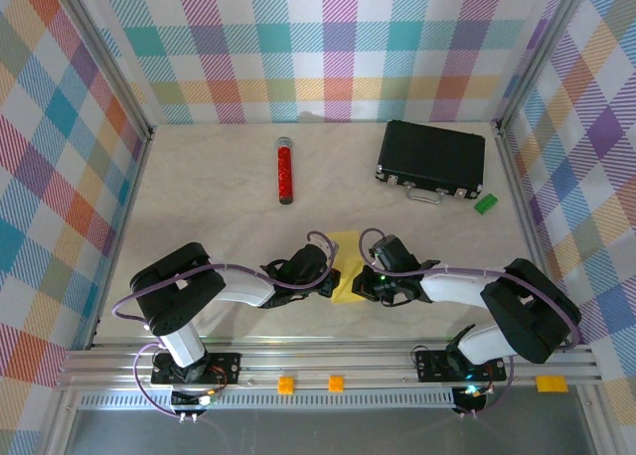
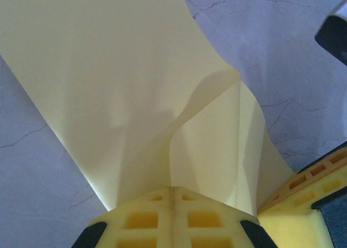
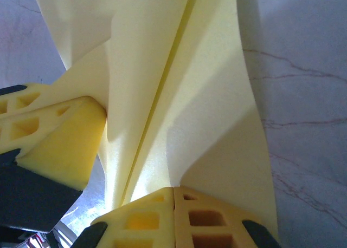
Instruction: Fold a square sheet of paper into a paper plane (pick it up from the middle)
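The yellow sheet of paper (image 1: 347,265) is folded and creased, and it is held between both grippers near the table's front middle. My left gripper (image 1: 334,276) is shut on the paper's left side; in the left wrist view its yellow pads (image 2: 146,218) meet on a raised fold of the paper (image 2: 135,91). My right gripper (image 1: 362,281) is shut on the right side; in the right wrist view the paper (image 3: 184,96) rises from the closed pads (image 3: 206,221) with a long crease. The left gripper's finger (image 3: 54,139) presses the sheet's other side there.
A red cylinder (image 1: 285,172) lies at the back middle of the table. A black case (image 1: 431,158) sits at the back right, with a small green block (image 1: 486,204) beside it. Checked walls close in the table on three sides.
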Controlling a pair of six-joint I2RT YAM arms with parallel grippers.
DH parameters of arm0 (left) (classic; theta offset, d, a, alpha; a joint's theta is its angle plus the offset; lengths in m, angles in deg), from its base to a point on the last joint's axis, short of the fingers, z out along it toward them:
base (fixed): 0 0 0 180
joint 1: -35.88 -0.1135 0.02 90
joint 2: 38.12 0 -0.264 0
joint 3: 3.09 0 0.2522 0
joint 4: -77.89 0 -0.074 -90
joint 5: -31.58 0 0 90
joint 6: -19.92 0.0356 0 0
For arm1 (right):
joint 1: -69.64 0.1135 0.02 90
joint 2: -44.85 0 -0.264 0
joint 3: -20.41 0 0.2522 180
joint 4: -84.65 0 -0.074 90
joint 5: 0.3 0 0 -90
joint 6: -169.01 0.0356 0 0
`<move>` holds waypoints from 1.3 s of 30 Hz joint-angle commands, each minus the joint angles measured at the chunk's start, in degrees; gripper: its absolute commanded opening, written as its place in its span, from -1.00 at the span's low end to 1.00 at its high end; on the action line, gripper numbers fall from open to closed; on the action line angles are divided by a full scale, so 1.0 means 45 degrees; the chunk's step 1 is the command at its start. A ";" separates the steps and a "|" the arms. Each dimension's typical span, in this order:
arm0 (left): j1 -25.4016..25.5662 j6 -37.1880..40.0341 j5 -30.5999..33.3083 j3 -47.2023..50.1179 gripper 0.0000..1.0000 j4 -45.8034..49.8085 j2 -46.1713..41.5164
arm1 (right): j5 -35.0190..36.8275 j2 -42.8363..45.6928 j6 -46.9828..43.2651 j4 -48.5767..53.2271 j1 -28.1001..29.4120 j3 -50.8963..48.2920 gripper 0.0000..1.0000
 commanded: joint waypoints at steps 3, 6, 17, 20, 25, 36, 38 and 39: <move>-0.0139 0.0071 0.0070 0.0229 -0.92 0.0390 0.0408 | 0.0403 0.0228 0.0036 0.0450 -0.0024 -0.0195 -0.80; -0.0139 -0.0007 0.0010 0.0340 -0.93 0.0321 0.0467 | 0.0602 0.0962 0.0173 0.0428 -0.0091 -0.0040 -0.78; -0.0139 -0.0067 0.0012 0.0419 -0.93 0.0323 0.0521 | -0.0433 0.0453 0.0504 -0.0769 -0.0732 0.1148 -1.00; -0.0139 -0.0066 0.0031 0.0419 -0.93 0.0299 0.0556 | -0.0736 -0.0124 0.0737 -0.1452 -0.0747 0.1336 -1.00; -0.0139 -0.0067 0.0031 0.0419 -0.94 0.0329 0.0561 | -0.0583 -0.0698 0.0965 -0.1585 -0.0836 0.1615 -1.00; -0.0139 -0.0048 -0.0113 0.0361 -0.93 0.0322 0.0848 | -0.0427 -0.2288 0.1080 -0.2192 -0.1099 0.0556 -1.00; -0.0139 0.0001 -0.0172 0.0324 -0.94 0.0440 0.0925 | -0.0613 -0.2417 0.1171 -0.2429 -0.1152 0.0337 -1.00; -0.0139 -0.0006 -0.0170 0.0321 -0.94 0.0490 0.0929 | -0.0632 -0.2311 0.1170 -0.2434 -0.1195 0.0318 -1.00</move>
